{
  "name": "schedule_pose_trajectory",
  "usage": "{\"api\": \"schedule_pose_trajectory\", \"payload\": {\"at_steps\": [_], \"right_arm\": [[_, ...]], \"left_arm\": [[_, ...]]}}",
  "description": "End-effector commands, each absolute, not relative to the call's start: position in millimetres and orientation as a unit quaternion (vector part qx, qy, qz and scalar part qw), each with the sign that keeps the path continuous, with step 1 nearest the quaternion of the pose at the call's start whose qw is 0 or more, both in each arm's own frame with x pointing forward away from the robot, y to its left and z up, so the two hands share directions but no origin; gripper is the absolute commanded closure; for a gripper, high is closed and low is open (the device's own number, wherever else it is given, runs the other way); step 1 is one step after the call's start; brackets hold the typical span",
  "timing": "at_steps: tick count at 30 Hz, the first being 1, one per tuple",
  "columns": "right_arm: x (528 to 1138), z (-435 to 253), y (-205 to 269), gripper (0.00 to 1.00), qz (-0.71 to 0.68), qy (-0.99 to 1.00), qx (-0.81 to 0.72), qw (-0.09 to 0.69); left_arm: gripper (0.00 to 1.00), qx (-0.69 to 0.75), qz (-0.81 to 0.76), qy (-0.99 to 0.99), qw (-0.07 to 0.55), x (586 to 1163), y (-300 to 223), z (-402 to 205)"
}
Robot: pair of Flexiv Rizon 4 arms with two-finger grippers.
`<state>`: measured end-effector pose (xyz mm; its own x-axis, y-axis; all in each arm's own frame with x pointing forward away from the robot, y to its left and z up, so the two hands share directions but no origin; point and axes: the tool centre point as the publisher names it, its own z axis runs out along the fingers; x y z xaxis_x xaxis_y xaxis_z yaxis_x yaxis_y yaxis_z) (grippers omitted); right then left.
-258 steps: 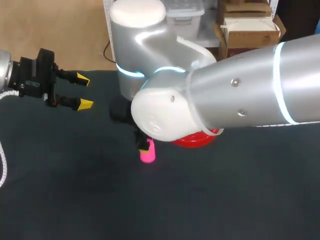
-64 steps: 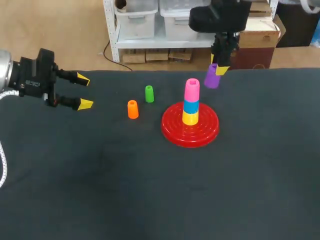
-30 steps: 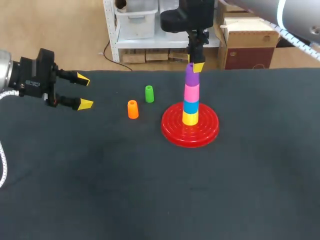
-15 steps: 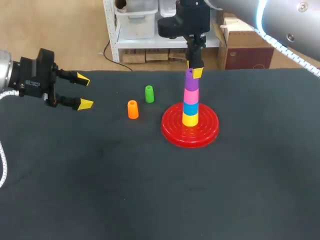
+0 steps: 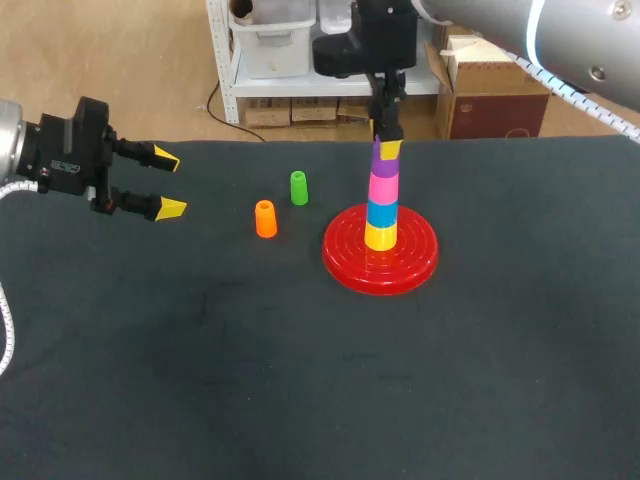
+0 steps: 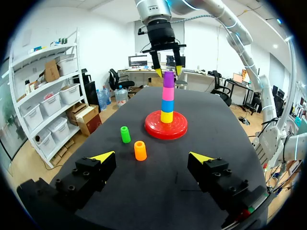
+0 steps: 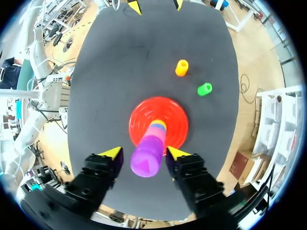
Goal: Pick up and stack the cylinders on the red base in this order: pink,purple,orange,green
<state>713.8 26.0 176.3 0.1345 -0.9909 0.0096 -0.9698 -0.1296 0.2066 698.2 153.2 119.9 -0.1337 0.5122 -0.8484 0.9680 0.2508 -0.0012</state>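
Observation:
A red base (image 5: 415, 262) carries a stack: yellow, blue, then the pink cylinder (image 5: 382, 186) with the purple cylinder (image 5: 384, 165) on top. My right gripper (image 5: 386, 148) hangs straight over the stack, open. In the right wrist view its fingertips (image 7: 111, 152) flank the purple cylinder (image 7: 146, 158) with small gaps. The orange cylinder (image 5: 265, 218) and the green cylinder (image 5: 298, 187) stand upright on the mat, left of the base. My left gripper (image 5: 168, 183) is open and empty at the far left; in its own view the left gripper (image 6: 152, 156) faces the orange cylinder (image 6: 140, 150) and green cylinder (image 6: 125, 134).
The table is covered by a dark mat (image 5: 320, 380). The orange and green cylinders stand a short way apart between my left gripper and the base. Nothing else stands on the mat.
My right gripper came down with the purple cylinder onto the pink one, and its fingers have spread apart from it. The left arm has not moved.

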Motion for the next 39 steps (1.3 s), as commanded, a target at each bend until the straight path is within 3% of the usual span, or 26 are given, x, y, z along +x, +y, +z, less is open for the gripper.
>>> {"api": "schedule_pose_trajectory", "payload": {"at_steps": [1,11,20,39], "right_arm": [[704,188,44,0.0,-0.031,-0.64,0.766,0.047],[725,135,136,0.0,-0.074,-0.591,0.801,0.055],[740,87,183,0.0,-0.115,-0.582,0.802,0.065],[761,35,204,0.0,-0.12,-0.605,0.781,0.101]], "left_arm": [[0.0,0.535,-0.297,0.69,0.386,697,154,119],[0.0,0.535,-0.297,0.69,0.386,697,154,119],[0.0,0.535,-0.297,0.69,0.386,697,154,119],[0.0,0.535,-0.297,0.69,0.386,697,154,119]]}}
